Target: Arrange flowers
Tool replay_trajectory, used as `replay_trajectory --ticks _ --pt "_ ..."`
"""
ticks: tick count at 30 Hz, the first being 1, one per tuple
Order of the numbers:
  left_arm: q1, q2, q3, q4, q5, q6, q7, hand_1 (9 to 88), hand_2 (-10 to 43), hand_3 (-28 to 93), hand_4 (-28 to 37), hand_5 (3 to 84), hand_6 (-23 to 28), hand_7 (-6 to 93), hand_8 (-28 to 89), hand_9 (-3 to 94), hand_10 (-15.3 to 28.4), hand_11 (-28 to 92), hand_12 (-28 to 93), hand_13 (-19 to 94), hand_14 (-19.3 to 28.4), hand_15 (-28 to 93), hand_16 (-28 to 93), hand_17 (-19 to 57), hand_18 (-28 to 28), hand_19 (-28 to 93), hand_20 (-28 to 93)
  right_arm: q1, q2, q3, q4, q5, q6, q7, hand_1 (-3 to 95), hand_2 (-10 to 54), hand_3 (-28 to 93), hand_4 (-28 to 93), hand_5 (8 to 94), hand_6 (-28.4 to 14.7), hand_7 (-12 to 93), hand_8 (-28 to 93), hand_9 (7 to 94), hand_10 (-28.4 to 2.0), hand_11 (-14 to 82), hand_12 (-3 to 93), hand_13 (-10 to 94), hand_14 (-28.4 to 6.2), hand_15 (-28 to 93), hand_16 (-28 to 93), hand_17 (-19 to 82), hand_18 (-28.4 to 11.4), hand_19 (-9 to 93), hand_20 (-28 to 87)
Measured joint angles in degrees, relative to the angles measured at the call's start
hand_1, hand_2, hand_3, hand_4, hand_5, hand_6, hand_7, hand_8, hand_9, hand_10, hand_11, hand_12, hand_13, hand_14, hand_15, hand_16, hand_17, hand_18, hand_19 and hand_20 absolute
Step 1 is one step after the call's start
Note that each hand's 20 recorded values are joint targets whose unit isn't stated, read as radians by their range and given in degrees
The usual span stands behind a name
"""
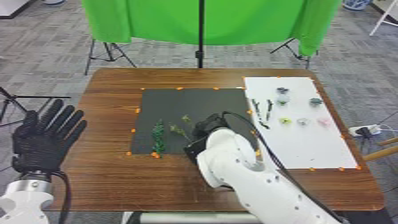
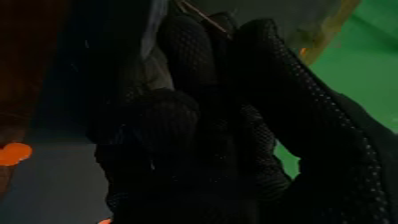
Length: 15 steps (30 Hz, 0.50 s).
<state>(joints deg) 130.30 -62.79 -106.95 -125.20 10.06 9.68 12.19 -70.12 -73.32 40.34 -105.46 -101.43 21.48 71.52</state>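
Observation:
Over the black mat's right part is my right hand (image 1: 210, 124), beside thin green stems (image 1: 180, 131). In the right wrist view, the right hand (image 2: 191, 117) has its thumb and fingers pinched round a thin brownish stem (image 2: 202, 16); the glove hides the rest. A leafy green stem (image 1: 158, 137) lies at the black mat's left. On the white mat are dark green stems (image 1: 268, 108) and several small flower heads, among them a purple one (image 1: 282, 90), a yellow-green one (image 1: 285, 121) and a pink one (image 1: 324, 121). My left hand (image 1: 43, 145) is open left of the table.
The black mat (image 1: 169, 102) and white mat (image 1: 306, 150) lie side by side on the brown table (image 1: 107, 175), with orange markers along their edges. A green cloth (image 1: 209, 22) hangs on a stand behind the table's far edge. A dark cable loops beside my right arm.

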Motion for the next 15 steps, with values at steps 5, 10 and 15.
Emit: replay_trajectory --ticks 5,10,15 --pt "0.26 0.0 -0.55 0.0 0.0 0.0 -0.03 26.6 15.1 71 -28.3 44.0 9.5 9.7 -7 37.0 15.0 14 12 28 14.8 25 -3 -4.6 12.7 23 13 -0.18 0.24 -0.25 -0.45 -0.07 0.33 -0.17 49.4 -9.5 73 -19 71.4 -9.2 19 5 74.9 -19.2 27.3 28.1 70 -16.1 75 28 36 -28.4 91 38" --pt "0.34 -0.04 -0.58 0.0 0.04 0.0 0.02 26.6 15.2 70 -28.3 44.0 9.5 9.6 -7 37.0 15.1 14 12 28 14.7 25 -3 -4.6 12.7 23 13 -0.49 0.83 -0.74 -1.13 -0.14 0.43 -0.71 48.7 -9.5 73 -19 71.5 -9.2 19 4 74.7 -19.5 28.2 26.7 70 -16.1 75 28 36 -28.4 91 38" --pt "0.44 -0.24 -0.59 -0.04 0.05 0.0 0.22 26.6 15.3 70 -28.3 44.0 9.4 9.6 -7 37.1 15.1 14 12 28 14.7 25 -3 -4.6 12.7 23 13 -0.94 2.1 -0.87 -2.97 0.99 0.44 -1.38 48.4 -9.5 73 -19 71.5 -9.2 19 4 74.5 -19.8 28.8 25.7 70 -16.4 75 28 36 -28.4 91 38"
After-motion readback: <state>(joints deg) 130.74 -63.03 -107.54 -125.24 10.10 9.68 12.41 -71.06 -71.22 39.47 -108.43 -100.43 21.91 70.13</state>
